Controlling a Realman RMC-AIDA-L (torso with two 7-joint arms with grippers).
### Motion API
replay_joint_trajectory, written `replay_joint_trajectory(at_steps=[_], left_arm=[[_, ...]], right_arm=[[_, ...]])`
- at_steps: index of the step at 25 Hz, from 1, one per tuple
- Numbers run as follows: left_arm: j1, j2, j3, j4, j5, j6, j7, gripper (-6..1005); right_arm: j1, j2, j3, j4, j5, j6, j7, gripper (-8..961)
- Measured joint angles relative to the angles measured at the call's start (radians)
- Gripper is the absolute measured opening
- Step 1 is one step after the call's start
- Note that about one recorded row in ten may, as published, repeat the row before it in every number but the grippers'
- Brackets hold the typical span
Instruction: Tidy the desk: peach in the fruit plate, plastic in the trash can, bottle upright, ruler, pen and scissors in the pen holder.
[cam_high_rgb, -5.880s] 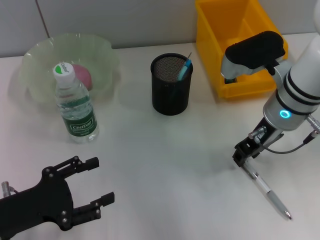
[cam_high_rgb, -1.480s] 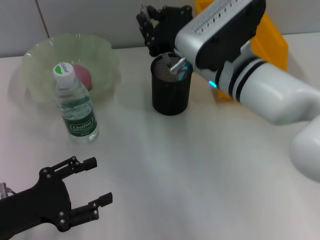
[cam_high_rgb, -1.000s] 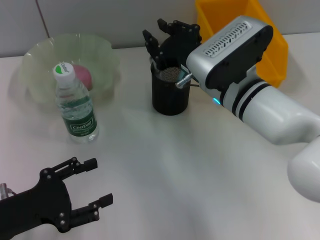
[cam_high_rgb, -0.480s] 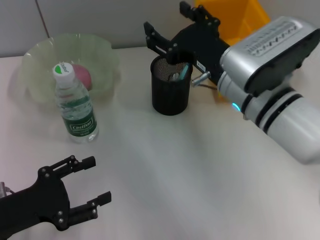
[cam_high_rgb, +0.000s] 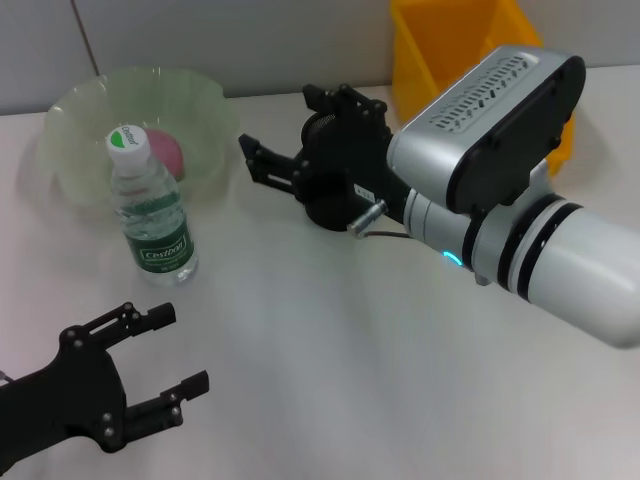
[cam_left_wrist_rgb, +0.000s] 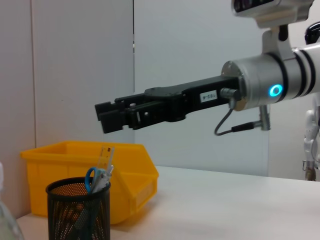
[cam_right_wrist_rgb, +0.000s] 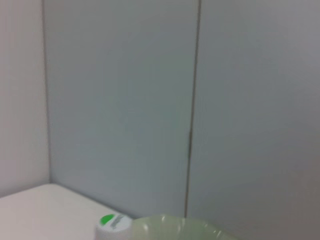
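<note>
My right gripper (cam_high_rgb: 277, 120) is open and empty, reaching leftward across the black mesh pen holder (cam_high_rgb: 322, 214) and hiding most of it. The left wrist view shows the pen holder (cam_left_wrist_rgb: 80, 210) with the blue-handled scissors (cam_left_wrist_rgb: 91, 176) and the clear ruler (cam_left_wrist_rgb: 106, 156) standing in it. The bottle (cam_high_rgb: 150, 205) stands upright on the desk (cam_high_rgb: 300, 350). Behind it the pink peach (cam_high_rgb: 166, 152) lies in the green fruit plate (cam_high_rgb: 130, 80). The yellow trash can (cam_high_rgb: 450, 45) is at the back right. My left gripper (cam_high_rgb: 180, 348) is open at the near left. The pen and the plastic are hidden.
A grey wall runs right behind the desk. The right arm's thick white forearm (cam_high_rgb: 540, 250) spans the right half of the desk. In the right wrist view only the bottle's cap (cam_right_wrist_rgb: 112, 222) and the plate's rim (cam_right_wrist_rgb: 175, 225) show beneath the wall.
My right gripper has risen from the front right and moved to the left, now open wider and covering the pen holder. The left gripper has slipped a little lower and to the left.
</note>
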Motion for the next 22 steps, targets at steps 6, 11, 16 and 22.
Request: replay_joint_trajectory(at_steps=[6,11,16,22], left_arm=[[0.005,0.004,-0.003,0.0,0.0,0.001,0.0,784],[0.008,0.009,-0.019,0.0,0.0,0.007,-0.001,784],[0.008,0.01,-0.024,0.0,0.0,0.008,-0.001,784],[0.007,0.011,-0.029,0.0,0.0,0.012,-0.003,784]], right_arm=[[-0.033,-0.004,-0.022,-0.091,0.003,-0.147,-0.151,822],[-0.099,0.01,0.0,-0.197,0.019,-0.347,-0.301,821],[-0.182,0.011,0.077,-0.21,0.301,-0.399,-0.658,820],[-0.259,0.032,0.339,-0.1,1.08,-0.743,-1.338,820]])
